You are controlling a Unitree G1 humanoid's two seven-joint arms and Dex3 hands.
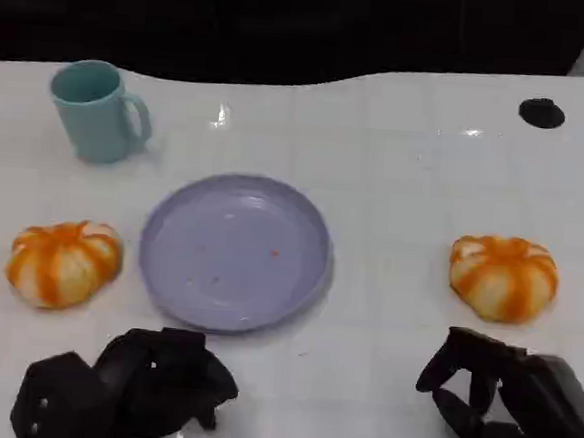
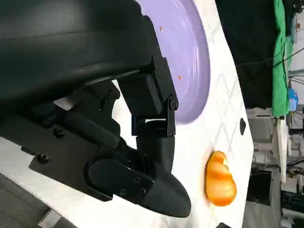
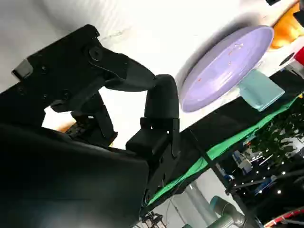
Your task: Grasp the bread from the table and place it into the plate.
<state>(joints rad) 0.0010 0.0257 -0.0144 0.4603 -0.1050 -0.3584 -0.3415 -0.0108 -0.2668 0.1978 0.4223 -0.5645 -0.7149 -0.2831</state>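
Observation:
Two orange-and-white striped bread rolls lie on the white table. One bread [image 1: 63, 263] is left of the purple plate [image 1: 235, 250] and the other bread [image 1: 503, 277] is to its right. The plate holds only a few crumbs. My left hand [image 1: 125, 388] hovers low at the front, just before the plate's near-left rim, holding nothing. My right hand [image 1: 504, 409] hovers just in front of the right bread, fingers closed and empty. In the left wrist view my left hand [image 2: 142, 142] is seen with the plate [image 2: 187, 61] and the right bread [image 2: 220, 179] beyond it.
A teal mug [image 1: 99, 110] stands at the back left, behind the left bread. A small black mark [image 1: 541, 112] sits near the table's far right edge. In the right wrist view, the mug [image 3: 260, 90] stands past the plate [image 3: 228, 66].

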